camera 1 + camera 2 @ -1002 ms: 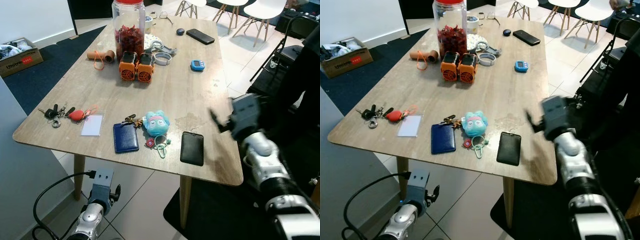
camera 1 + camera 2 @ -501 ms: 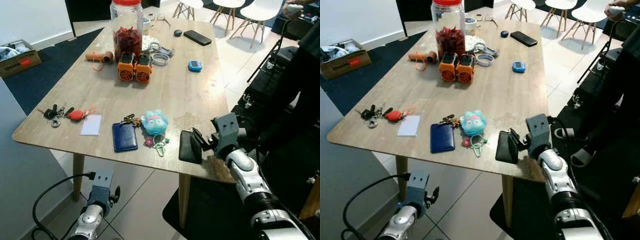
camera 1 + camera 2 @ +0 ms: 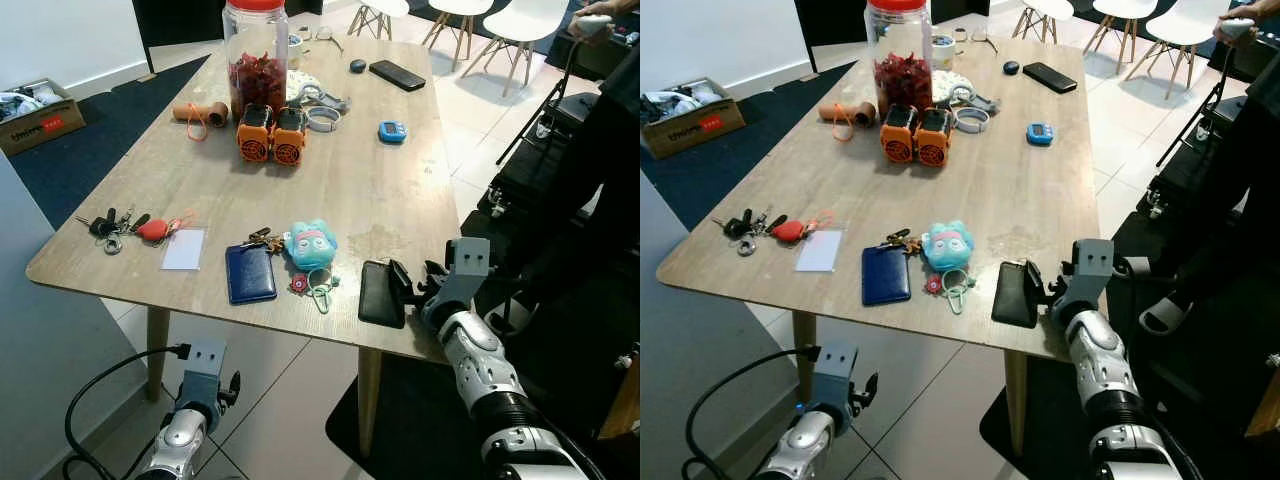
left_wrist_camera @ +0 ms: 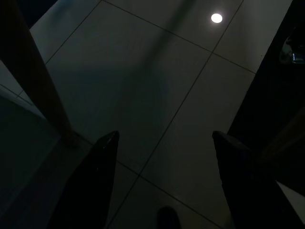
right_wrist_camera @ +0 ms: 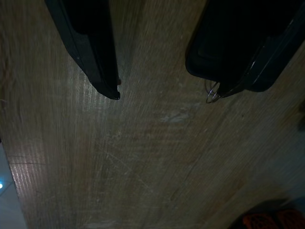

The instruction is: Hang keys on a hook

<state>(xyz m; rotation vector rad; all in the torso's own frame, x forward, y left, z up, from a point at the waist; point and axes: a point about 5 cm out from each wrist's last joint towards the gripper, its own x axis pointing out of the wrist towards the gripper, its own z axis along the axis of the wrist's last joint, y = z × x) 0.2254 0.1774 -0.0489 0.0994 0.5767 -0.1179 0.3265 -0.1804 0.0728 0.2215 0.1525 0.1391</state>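
The right gripper [image 3: 408, 287] rests low over the near right corner of the wooden table [image 3: 370, 180], its two black fingers [image 5: 95, 52] spread apart and holding nothing. One finger lies against the right edge of a black key pouch [image 3: 381, 293], which sits flat near the table's front edge with a thin metal ring [image 5: 213, 91] at its end; the other finger is on bare wood just to the right of the pouch. To the left of the pouch lie a blue plush charm [image 3: 312, 245] with a green loop and a small bunch of keys [image 3: 259, 238], then a dark blue wallet [image 3: 250, 272] touching those keys. Farther left are a white card [image 3: 184, 250] and another bunch of keys [image 3: 108, 229] with a red fob, well apart from the gripper, near the table's left corner. At the far end stand a tall jar [image 3: 257, 50] of red contents, two orange devices [image 3: 272, 135], a blue timer [image 3: 391, 131] and a black phone [image 3: 398, 73]. The left gripper [image 4: 164, 176] hangs below the table beside a wooden leg [image 4: 35, 81], over the tiled floor [image 4: 157, 81], fingers apart and empty.
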